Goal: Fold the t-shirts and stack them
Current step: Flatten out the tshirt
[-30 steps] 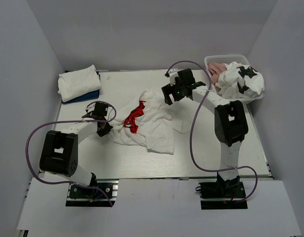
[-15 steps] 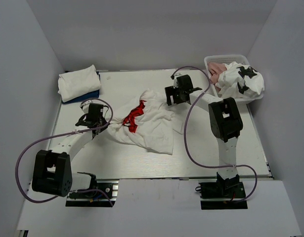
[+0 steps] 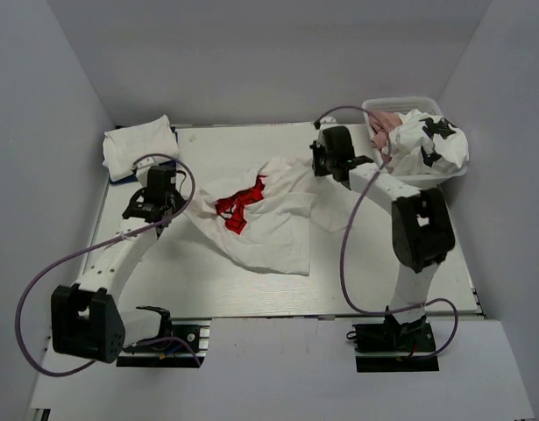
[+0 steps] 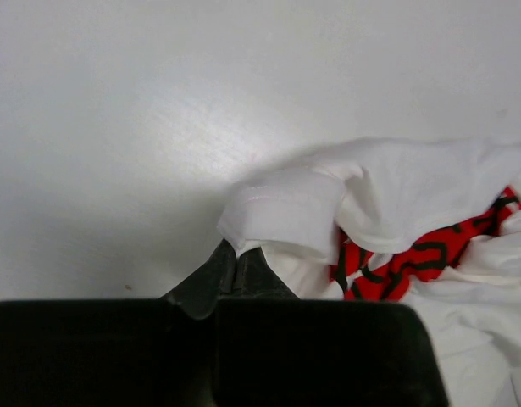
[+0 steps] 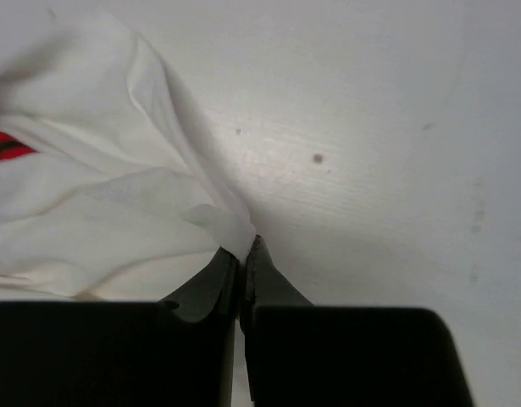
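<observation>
Left pincer [image 4: 237, 259]: the jaws are seen pressed together on a doubled white hem at the left edge of the red-print tee [image 4: 396, 195]. From overhead, this pincer [image 3: 155, 203] is located toward the left side of the surface [image 3: 251, 289].

Right pincer [image 5: 243, 253]: the jaws are likewise closed, and a thin fold of the same tee is pinched between the tips. From overhead, this pincer [image 3: 320, 162] is placed right of centre, farther back than the left one.

The tee's far edge is slack between the two pincers. The remainder is spread in rumpled folds across the middle of the surface, with the red print turned up and creased. Whether the gripped edge is raised clear of the surface cannot be told.

A folded tee [image 3: 138, 145], white, is noted at the far left corner, just beyond the left pincer.

A basket [image 3: 400, 103] is set at the far right corner, near the right pincer. Inside it a pink tee [image 3: 385, 123] is partly covered by a patched tee [image 3: 431, 145], white with black patches, which is heaped above the rim and hangs over the near side.
</observation>
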Available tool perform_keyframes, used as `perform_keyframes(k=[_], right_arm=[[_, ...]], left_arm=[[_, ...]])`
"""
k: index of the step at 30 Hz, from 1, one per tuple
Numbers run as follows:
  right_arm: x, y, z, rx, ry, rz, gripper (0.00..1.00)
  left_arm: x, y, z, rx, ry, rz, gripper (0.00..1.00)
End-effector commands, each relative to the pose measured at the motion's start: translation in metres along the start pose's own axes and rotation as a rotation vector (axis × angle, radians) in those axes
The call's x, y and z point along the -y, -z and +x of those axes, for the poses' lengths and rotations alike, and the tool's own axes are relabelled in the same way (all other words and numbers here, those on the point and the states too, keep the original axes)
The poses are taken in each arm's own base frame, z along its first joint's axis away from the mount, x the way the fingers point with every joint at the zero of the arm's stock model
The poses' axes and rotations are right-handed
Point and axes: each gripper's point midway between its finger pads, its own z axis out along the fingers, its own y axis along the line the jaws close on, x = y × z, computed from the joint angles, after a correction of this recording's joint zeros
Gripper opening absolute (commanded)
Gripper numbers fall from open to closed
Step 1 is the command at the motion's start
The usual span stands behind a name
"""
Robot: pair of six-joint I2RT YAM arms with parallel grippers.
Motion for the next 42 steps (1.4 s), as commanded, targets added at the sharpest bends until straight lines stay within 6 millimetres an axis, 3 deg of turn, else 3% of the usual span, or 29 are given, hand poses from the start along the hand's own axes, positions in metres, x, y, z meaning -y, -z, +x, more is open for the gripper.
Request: perform_keyframes(k=[1,3,4,6,9,10,11,12,13,14,16,18,19,22,23,24,26,27,28,29,30,31,32,33,34,35,36,38,42], right_arm=[[0.012,0.127,-0.153,0.468,0.011,0.088,0.00],[0.017,0.157,-0.168,0.539,0.031,0.114,0.00],[0.018,0.207,-0.187,0.643,0.020,0.119,0.00],[0.022,0.236,-0.192,0.706,0.041,0.145,0.00],[0.026,0.334,-0.204,0.892,0.018,0.152,0.00],[0.025,0.349,-0.204,0.922,0.024,0.140,0.00],[0.023,0.377,-0.206,0.975,0.024,0.128,0.00],[0.022,0.407,-0.206,1.030,0.022,0.114,0.00],[0.018,0.423,-0.208,1.055,0.030,0.092,0.00],[0.016,0.462,-0.212,1.127,0.028,0.079,0.00],[0.015,0.486,-0.212,1.144,0.016,0.065,0.00],[0.019,0.519,-0.217,1.181,-0.009,0.076,0.00],[0.020,0.523,-0.217,1.180,-0.017,0.082,0.00],[0.032,0.506,-0.219,1.124,-0.080,0.136,0.00],[0.034,0.494,-0.217,1.097,-0.105,0.145,0.00],[0.047,0.458,-0.213,1.017,-0.141,0.220,0.00],[0.055,0.413,-0.198,0.915,-0.169,0.267,0.00],[0.057,0.360,-0.184,0.812,-0.157,0.285,0.00],[0.056,0.327,-0.167,0.740,-0.159,0.278,0.00],[0.057,0.271,-0.143,0.616,-0.150,0.277,0.00],[0.054,0.248,-0.128,0.548,-0.156,0.263,0.00],[0.051,0.222,-0.106,0.473,-0.184,0.237,0.00],[0.052,0.194,-0.087,0.399,-0.190,0.242,0.10],[0.054,0.162,-0.053,0.296,-0.188,0.254,0.59],[0.059,0.151,-0.037,0.251,-0.208,0.275,0.80],[0.061,0.134,-0.023,0.199,-0.209,0.291,0.87],[0.063,0.128,-0.014,0.168,-0.201,0.308,0.90],[0.061,0.114,0.000,0.109,-0.194,0.312,0.90],[0.039,0.116,0.001,0.107,-0.172,0.215,0.90]], left_arm=[[0.013,0.059,-0.071,0.208,0.056,0.078,0.00],[0.018,0.087,-0.091,0.265,0.086,0.134,0.00],[0.021,0.112,-0.104,0.319,0.114,0.194,0.00],[0.026,0.143,-0.120,0.375,0.142,0.275,0.00],[0.021,0.206,-0.147,0.497,0.212,0.384,0.00],[0.019,0.221,-0.152,0.522,0.233,0.408,0.00],[0.012,0.255,-0.163,0.582,0.278,0.463,0.00],[0.009,0.271,-0.168,0.613,0.302,0.492,0.00],[0.003,0.286,-0.171,0.641,0.326,0.508,0.00],[-0.002,0.308,-0.178,0.685,0.346,0.543,0.00],[-0.016,0.342,-0.183,0.742,0.384,0.580,0.00],[-0.022,0.346,-0.182,0.737,0.398,0.559,0.00],[-0.029,0.351,-0.185,0.752,0.412,0.537,0.00],[-0.043,0.318,-0.177,0.677,0.478,0.378,0.00],[-0.044,0.290,-0.165,0.593,0.493,0.289,0.00],[-0.046,0.276,-0.159,0.555,0.513,0.232,0.00],[-0.051,0.231,-0.131,0.438,0.511,0.096,0.00],[-0.052,0.196,-0.109,0.353,0.477,0.006,0.00],[-0.052,0.177,-0.093,0.297,0.445,-0.027,0.00],[-0.052,0.159,-0.075,0.235,0.451,-0.063,0.00],[-0.061,0.128,-0.042,0.140,0.415,-0.157,0.03],[-0.063,0.115,-0.023,0.076,0.386,-0.190,0.13],[-0.069,0.104,-0.002,0.011,0.386,-0.241,0.25],[-0.079,0.094,0.021,-0.053,0.373,-0.308,0.52],[-0.084,0.083,0.042,-0.127,0.340,-0.357,0.65],[-0.085,0.079,0.045,-0.142,0.329,-0.375,0.74],[-0.083,0.075,0.048,-0.159,0.325,-0.379,0.83],[-0.074,0.069,0.052,-0.191,0.306,-0.377,0.85],[-0.053,0.054,0.047,-0.217,0.237,-0.295,0.89]])
